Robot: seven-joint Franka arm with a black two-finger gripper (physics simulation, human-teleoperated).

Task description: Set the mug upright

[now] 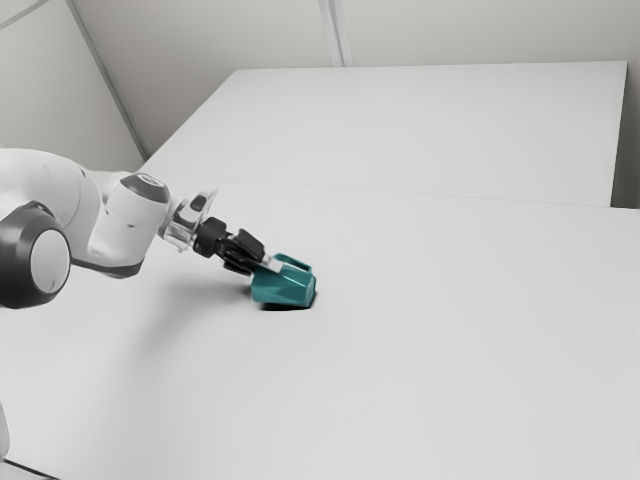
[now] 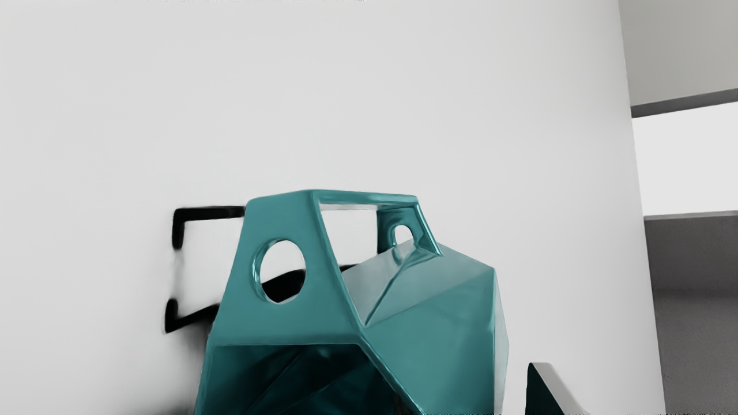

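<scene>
The teal faceted mug lies on its side on the white table, its base toward the exterior view's right and its handle on the upper side. My gripper is at the mug's upper part, at the end facing the arm. In the wrist view the mug shows its dark mouth, and its handle has a round hole. The gripper is open there: one fingertip stands outside the mug with a gap to its wall, while a small dark part, seemingly the other, shows at the mouth's rim. Most of the mouth's inside is hidden.
The white table spreads around the mug. Behind it stands a pale panel, with light walls beyond. A dark cable lies at the lower corner on the exterior view's left.
</scene>
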